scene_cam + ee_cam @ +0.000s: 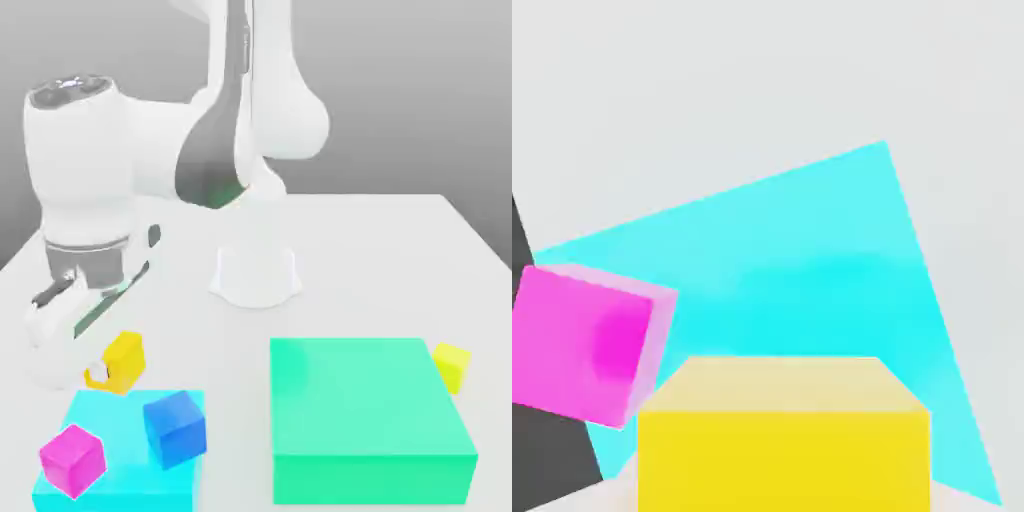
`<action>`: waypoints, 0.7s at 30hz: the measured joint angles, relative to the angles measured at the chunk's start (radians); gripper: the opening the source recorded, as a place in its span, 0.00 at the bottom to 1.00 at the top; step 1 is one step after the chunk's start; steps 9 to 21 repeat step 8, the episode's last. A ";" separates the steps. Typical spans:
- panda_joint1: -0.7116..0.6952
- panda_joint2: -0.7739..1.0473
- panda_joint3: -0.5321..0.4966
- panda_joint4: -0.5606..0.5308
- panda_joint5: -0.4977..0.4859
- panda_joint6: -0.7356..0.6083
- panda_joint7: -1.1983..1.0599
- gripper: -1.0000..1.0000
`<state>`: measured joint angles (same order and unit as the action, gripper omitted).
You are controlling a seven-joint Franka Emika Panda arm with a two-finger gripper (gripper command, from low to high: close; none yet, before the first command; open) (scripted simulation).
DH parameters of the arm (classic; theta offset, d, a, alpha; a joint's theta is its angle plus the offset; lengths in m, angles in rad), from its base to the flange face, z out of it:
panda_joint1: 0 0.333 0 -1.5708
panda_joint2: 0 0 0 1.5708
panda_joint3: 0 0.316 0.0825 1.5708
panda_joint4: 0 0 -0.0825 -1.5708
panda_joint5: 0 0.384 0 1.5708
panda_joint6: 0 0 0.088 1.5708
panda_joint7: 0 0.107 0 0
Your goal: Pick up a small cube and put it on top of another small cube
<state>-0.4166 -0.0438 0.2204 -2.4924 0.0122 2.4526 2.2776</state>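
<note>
The small golden-yellow cube hangs tilted just behind the far edge of the cyan block, on the exterior view's left. My gripper is shut on it, with a white fingertip against its side. In the hand view the same golden-yellow cube sits very close, in front of the cyan block. A blue cube rests on the cyan block, to the exterior view's right of my gripper.
A magenta cube sits on the cyan block's near corner. A large green block lies on the exterior view's right, with a paler lemon-yellow cube beside it. The arm's white base stands mid-table.
</note>
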 joint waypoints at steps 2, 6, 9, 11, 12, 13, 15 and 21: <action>-0.009 0.037 -0.003 -0.007 -0.017 0.042 0.007 0.00; -0.006 0.113 -0.003 -0.022 -0.044 0.131 0.025 1.00; -0.006 0.113 -0.003 -0.022 -0.044 0.131 0.025 1.00; -0.006 0.113 -0.003 -0.022 -0.044 0.131 0.025 1.00; -0.006 0.113 -0.003 -0.022 -0.044 0.131 0.025 1.00; -0.006 0.113 -0.003 -0.022 -0.044 0.131 0.025 1.00; -0.006 0.113 -0.003 -0.022 -0.044 0.131 0.025 1.00; -0.006 0.113 -0.003 -0.022 -0.044 0.131 0.025 1.00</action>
